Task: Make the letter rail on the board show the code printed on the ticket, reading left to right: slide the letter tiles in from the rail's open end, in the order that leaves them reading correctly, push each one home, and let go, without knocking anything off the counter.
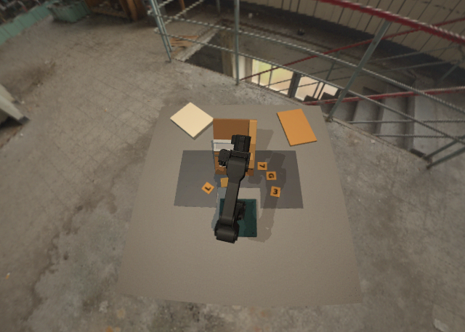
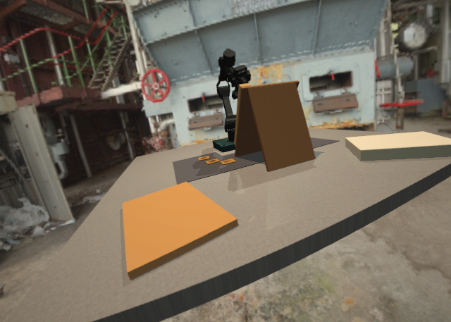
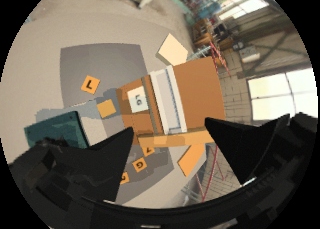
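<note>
The brown easel board stands at the back of the grey mat; it also shows in the wrist view and from behind in the exterior view. Its white letter rail looks empty, and the white ticket sits below it, its print reading LG. Orange tiles lie flat on the mat: L at the left, 7, G and 3 at the right. Another tile is partly hidden by the arm. My gripper hangs high over the board, open and empty.
A cream slab lies at the back left and an orange slab at the back right. The arm's green base stands at the mat's front edge.
</note>
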Controlling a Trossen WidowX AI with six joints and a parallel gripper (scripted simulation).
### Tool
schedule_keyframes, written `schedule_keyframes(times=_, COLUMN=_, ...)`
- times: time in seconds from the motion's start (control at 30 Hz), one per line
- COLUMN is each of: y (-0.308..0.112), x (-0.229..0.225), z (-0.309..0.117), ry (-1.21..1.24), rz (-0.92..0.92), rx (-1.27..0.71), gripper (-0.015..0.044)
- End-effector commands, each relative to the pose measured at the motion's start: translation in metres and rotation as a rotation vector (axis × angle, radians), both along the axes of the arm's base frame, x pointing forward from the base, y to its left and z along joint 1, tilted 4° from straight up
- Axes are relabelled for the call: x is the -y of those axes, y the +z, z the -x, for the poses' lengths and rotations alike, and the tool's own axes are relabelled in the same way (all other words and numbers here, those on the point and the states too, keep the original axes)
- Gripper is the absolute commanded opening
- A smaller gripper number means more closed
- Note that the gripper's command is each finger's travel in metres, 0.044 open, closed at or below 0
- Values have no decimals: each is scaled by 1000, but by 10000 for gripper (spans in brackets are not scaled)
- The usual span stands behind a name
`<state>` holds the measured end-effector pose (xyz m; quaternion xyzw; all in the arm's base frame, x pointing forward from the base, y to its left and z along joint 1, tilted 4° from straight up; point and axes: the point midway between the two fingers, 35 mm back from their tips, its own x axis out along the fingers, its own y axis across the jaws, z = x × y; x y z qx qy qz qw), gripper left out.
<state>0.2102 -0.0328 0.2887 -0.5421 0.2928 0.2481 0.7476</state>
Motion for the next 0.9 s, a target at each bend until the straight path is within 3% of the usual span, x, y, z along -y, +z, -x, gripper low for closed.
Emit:
schedule_keyframes(times=0.0, y=34, x=15, z=0, ry=229, rz=127, rx=69, gripper=440)
schedule_keyframes(times=0.67, y=34, x=14, z=0, ry=229, rz=127, rx=69, gripper=440)
schedule_keyframes(times=0.87, y=40, x=-16, z=3, ry=229, rz=124, rx=70, gripper=440)
